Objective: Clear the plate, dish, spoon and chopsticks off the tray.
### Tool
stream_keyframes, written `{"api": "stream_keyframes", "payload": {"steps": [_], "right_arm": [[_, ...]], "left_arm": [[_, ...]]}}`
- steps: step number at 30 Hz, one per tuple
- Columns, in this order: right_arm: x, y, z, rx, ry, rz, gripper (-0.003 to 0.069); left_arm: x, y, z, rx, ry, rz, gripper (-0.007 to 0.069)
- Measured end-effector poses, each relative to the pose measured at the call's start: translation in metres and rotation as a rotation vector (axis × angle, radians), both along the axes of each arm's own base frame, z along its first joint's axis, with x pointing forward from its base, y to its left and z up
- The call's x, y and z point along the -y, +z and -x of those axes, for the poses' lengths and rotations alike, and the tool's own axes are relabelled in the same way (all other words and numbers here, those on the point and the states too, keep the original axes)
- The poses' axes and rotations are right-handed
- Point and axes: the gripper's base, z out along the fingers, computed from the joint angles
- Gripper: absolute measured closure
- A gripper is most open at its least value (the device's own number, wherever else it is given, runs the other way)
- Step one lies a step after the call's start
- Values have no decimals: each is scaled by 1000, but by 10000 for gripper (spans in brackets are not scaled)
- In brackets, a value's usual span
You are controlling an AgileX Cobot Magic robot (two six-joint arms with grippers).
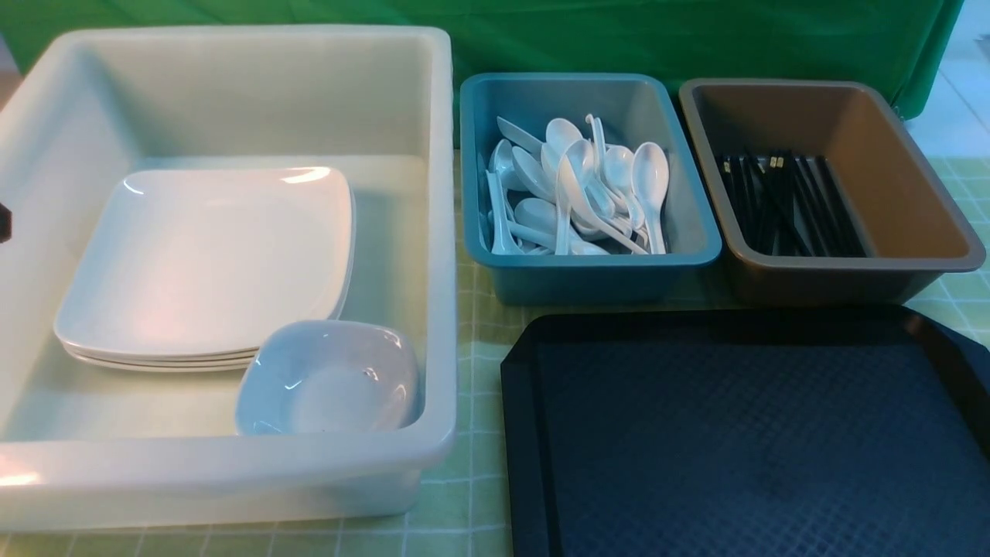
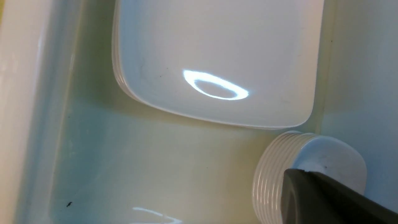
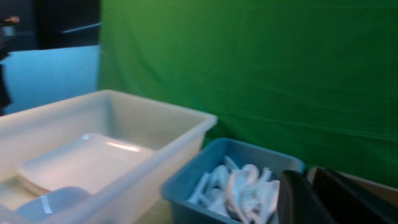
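The black tray lies at the front right with nothing on it. White plates are stacked in the big white tub, with a stack of small white dishes beside them. Several white spoons fill the blue bin. Black chopsticks lie in the brown tub. My left gripper is shut and empty, hovering off to the left. My right gripper is in the air in front of the bins, its jaws slightly apart and empty. Neither gripper shows in the front view.
A green-checked cloth covers the table, and a green curtain hangs behind the bins. The three bins stand side by side along the back, with the white tub reaching to the front left. A dark bit pokes in at the left edge.
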Motion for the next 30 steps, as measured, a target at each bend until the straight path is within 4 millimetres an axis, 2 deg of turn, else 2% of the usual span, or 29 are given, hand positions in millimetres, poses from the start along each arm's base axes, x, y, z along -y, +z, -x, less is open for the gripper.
{"api": "stream_keyframes", "payload": {"steps": [2, 4, 6, 9, 11, 13, 16, 26, 30], "right_arm": [[12, -29, 6, -2, -141, 1, 564], [16, -42, 8, -4, -201, 1, 559], [22, -67, 9, -38, -305, 11, 550], [26, -87, 9, -83, -374, 21, 540], [29, -114, 7, -189, -434, 42, 530], [30, -128, 6, -255, -443, 56, 525], [30, -137, 6, -301, -445, 66, 519], [29, -135, 5, -280, -423, 64, 500], [29, -135, 5, -279, -423, 64, 489]], "left_arm": [[-1, 0, 0, -5, 0, -9, 636], [-1, 0, 0, -6, 0, -12, 636], [-1, -1, 1, -8, 0, -17, 636], [-2, -1, 1, -11, 0, -24, 636], [-3, -1, 1, -16, 0, -35, 636], [-3, -2, 1, -18, 0, -40, 636], [-3, -2, 1, -19, 0, -41, 636], [-2, 1, 5, -12, -1, -47, 636], [9, 8, 25, 19, -7, -57, 636]]}}
